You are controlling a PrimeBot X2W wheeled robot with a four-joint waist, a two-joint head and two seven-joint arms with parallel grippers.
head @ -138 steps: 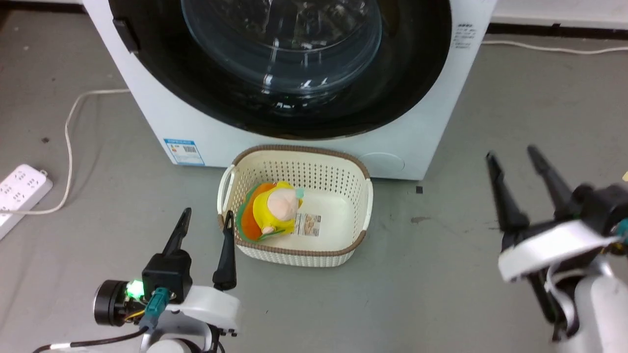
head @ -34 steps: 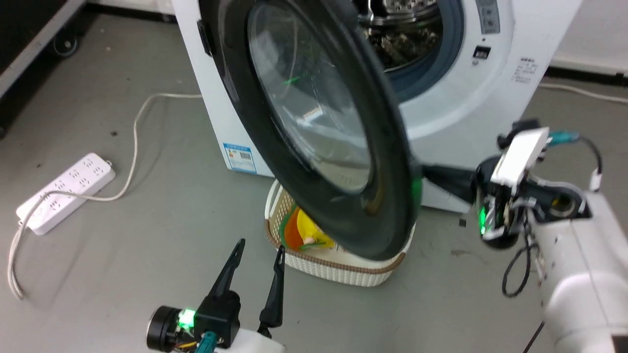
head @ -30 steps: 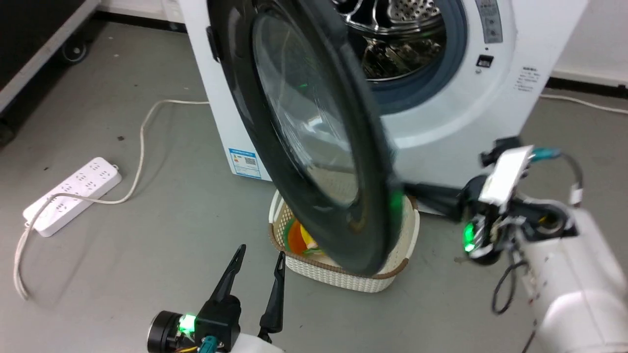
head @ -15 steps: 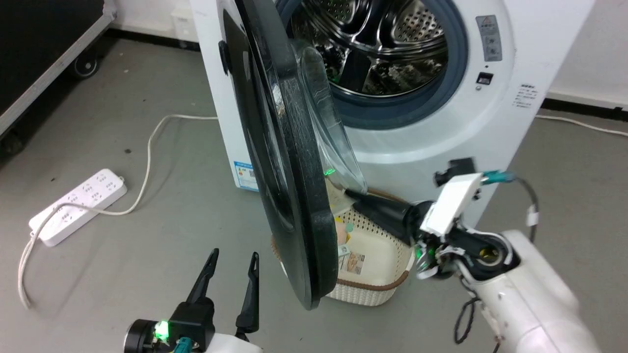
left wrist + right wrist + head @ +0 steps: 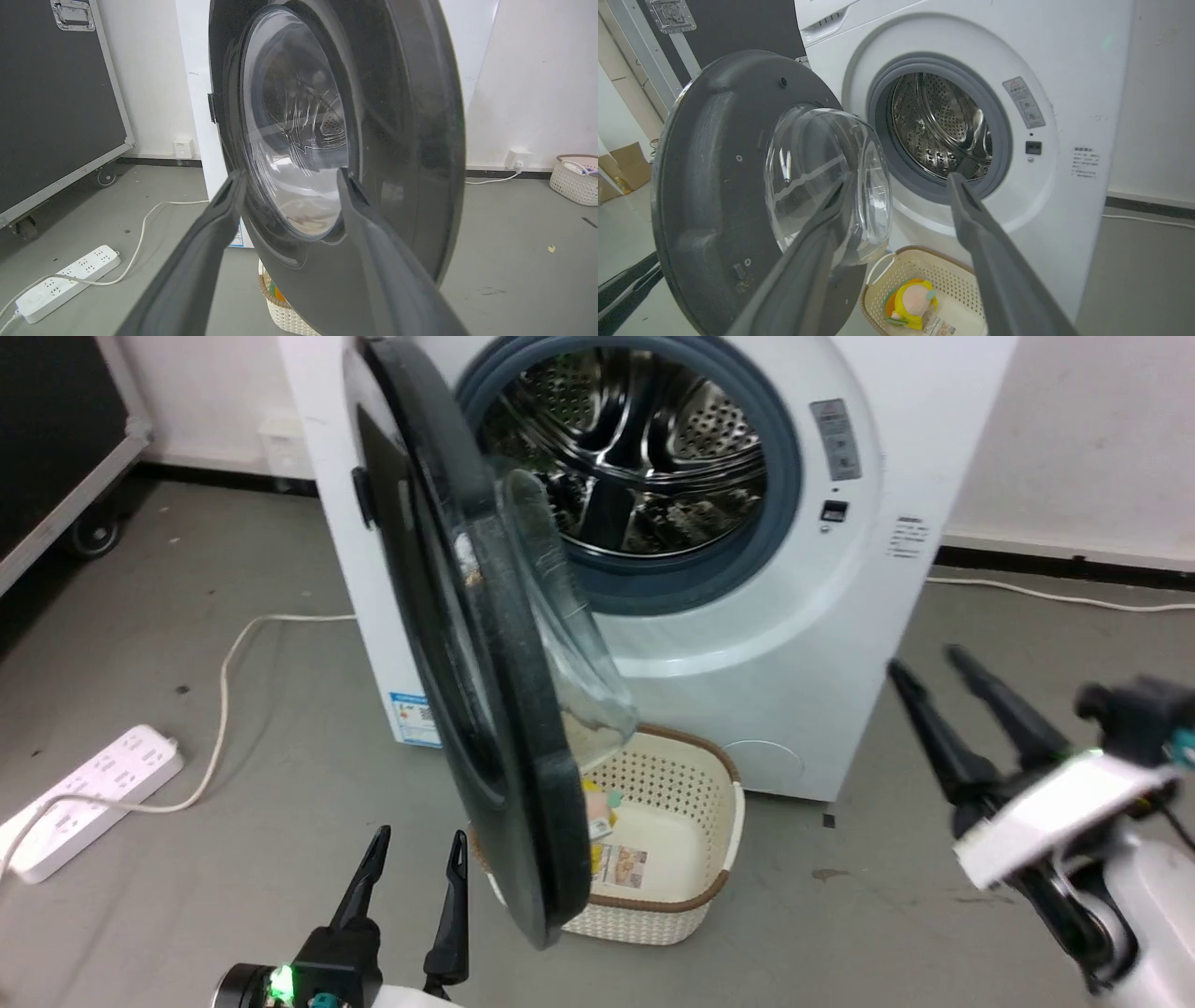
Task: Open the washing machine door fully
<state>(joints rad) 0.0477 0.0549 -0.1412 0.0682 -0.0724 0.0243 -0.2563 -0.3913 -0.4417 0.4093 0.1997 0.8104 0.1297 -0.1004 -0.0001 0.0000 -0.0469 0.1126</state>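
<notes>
Head view, itemised.
Washing machine (image 5: 840,569): white, upper centre of frame, steel drum (image 5: 644,457) exposed inside a grey ring.
Washing machine door (image 5: 485,709): black, round, swung out from the left side of the front. It is seen nearly edge-on at centre left (clear bowl window bulging toward the drum). Its lower edge overlaps the left part of the basket in the frame.
Basket (image 5: 719,887): cream, brown rim, on the floor at lower centre, before the washer. The right wrist view shows a yellow toy (image 5: 910,301) inside.
Left gripper (image 5: 415,845): lower left, fingers spread, nothing between them, near the door's lower edge but apart from it.
Right gripper (image 5: 922,661): right of frame, fingers spread wide, empty, well apart from door and washer.
Power strip (image 5: 84,798): white, on the floor at lower left, with a pale cable (image 5: 224,691) beside it.
</notes>
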